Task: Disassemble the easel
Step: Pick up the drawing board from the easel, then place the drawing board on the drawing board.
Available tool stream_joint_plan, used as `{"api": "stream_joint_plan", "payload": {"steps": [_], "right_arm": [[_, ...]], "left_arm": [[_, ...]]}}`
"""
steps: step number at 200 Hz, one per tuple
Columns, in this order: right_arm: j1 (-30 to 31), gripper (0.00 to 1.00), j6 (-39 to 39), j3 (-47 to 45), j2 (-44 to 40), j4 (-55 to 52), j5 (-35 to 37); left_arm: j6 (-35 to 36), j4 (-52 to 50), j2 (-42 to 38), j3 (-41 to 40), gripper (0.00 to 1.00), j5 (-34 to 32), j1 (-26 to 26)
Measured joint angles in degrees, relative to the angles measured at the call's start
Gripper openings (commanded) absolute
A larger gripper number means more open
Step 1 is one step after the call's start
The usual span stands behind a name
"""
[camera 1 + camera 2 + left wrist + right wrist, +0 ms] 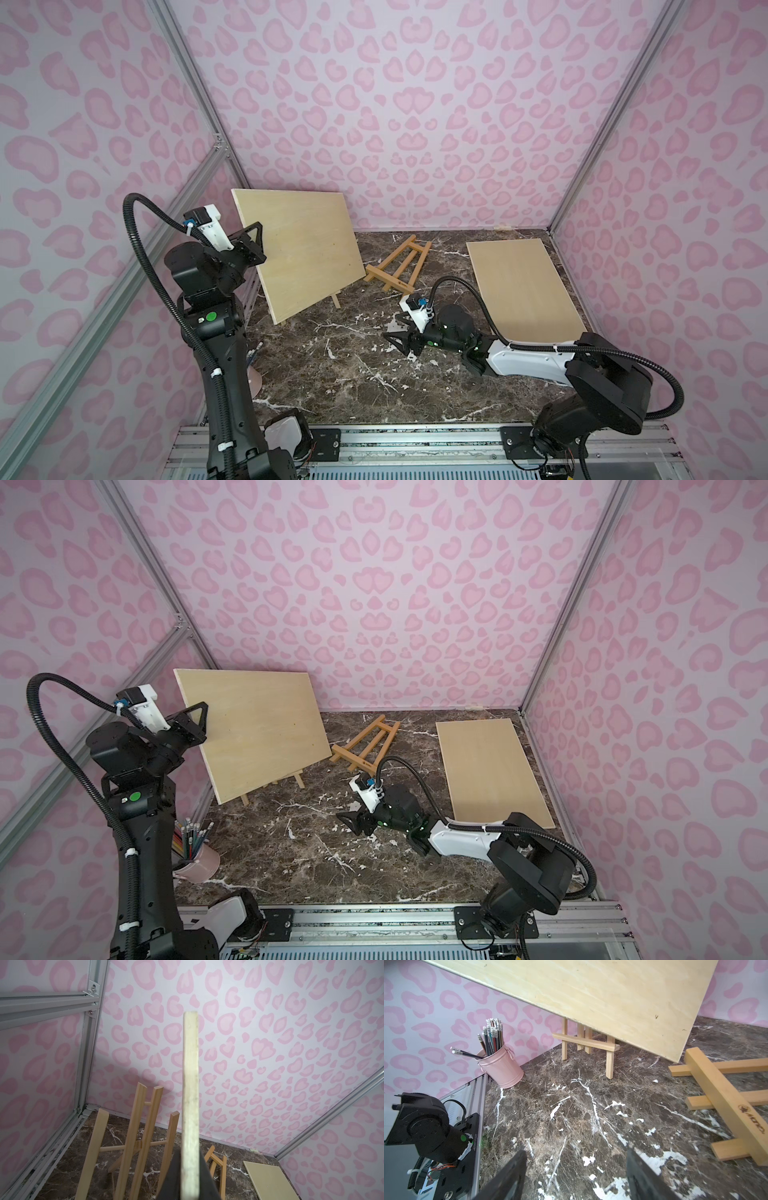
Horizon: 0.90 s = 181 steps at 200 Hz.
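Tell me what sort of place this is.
Probably a robot test cell dressed as an art corner: an aluminium frame and pink-print walls box in a marble-look tabletop with a left arm, a right arm, a standing wooden easel and a pink bucket of pencils.

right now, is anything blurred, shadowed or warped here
In both top views the light is soft and even; the wide lens splays the frame rails outward. In the left wrist view the held board is soft at its near end, with a shadow on the wall behind the standing easel. In the right wrist view the right claw is blurred while the lying easel is sharp.
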Motion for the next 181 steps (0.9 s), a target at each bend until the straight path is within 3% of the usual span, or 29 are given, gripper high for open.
{"api": "stream_joint_plan", "payload": {"steps": [49, 86, 121, 129, 140, 181], "right_arm": [[-1.1, 0.71, -0.1, 2.3, 1.8, -1.6, 1.0], [-9.2, 0.75, 2.9, 9.0, 8.2, -2.2, -3.7], [-18.4, 0.79, 7.1, 27.8, 20.7, -3.0, -15.6], [-20.6, 0.9, 8.3, 32.7, 24.0, -3.1, -18.5], [-23.3, 0.98, 10.9, 39.6, 28.7, -2.5, -22.4], [-28.4, 0.98, 20.3, 66.7, 45.4, -2.1, -35.6]], "left_arm": [[-2.1, -0.9, -0.1, 2.1, 0.02, -3.4, -0.2], [-4.3, -0.9, -0.3, 6.2, 0.02, -2.8, -0.2], [-6.9, -0.4, -0.6, 7.3, 0.02, -0.9, -0.2], [-7.5, -0.4, -0.7, 7.3, 0.02, -0.4, -0.3], [-8.6, -0.4, -0.8, 7.4, 0.02, 0.2, -0.3], [-11.8, -0.4, -1.1, 10.2, 0.03, 2.0, -1.9]]}}
